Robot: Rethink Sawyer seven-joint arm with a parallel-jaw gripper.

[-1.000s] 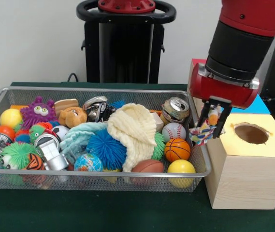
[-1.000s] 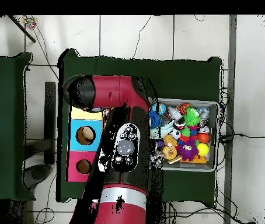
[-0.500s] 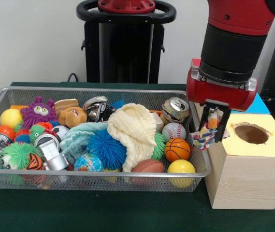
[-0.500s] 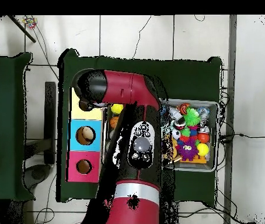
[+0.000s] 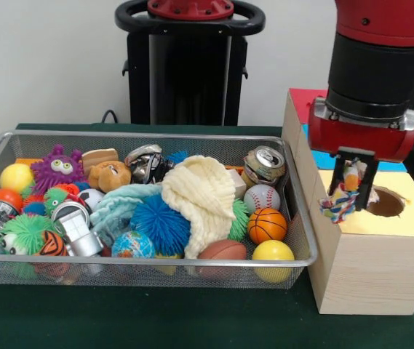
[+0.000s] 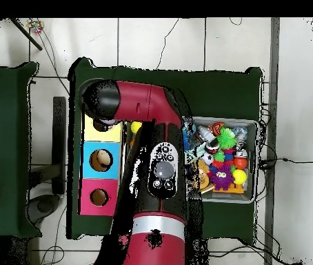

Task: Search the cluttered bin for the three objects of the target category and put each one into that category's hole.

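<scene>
Above the yellow-topped wooden box point(image 5: 370, 251), the Sawyer arm's gripper point(image 5: 353, 190) hangs with its jaws closed on a multicoloured knotted rope toy point(image 5: 340, 204), which dangles just beside the round hole point(image 5: 385, 203) cut in the box's top (the toy sits over the hole's near-left rim, not inside it). Beside the box, a wire mesh bin point(image 5: 141, 269) holds a heap of clutter: a cream knitted cloth point(image 5: 203, 196) draped over the middle, a blue spiky ball point(image 5: 160, 222), a small basketball point(image 5: 267, 225), a baseball point(image 5: 262, 197), a yellow ball point(image 5: 273, 253), a brown football point(image 5: 221, 251) and a crushed drink can point(image 5: 265, 164) at the back corner. A purple googly-eyed toy point(image 5: 58, 167) rests near the bin's far-left end. Seen from overhead, the red arm point(image 6: 156, 172) covers the yellow section, while the blue section point(image 6: 101, 160) and pink section point(image 6: 97, 197) each show an open hole.
</scene>
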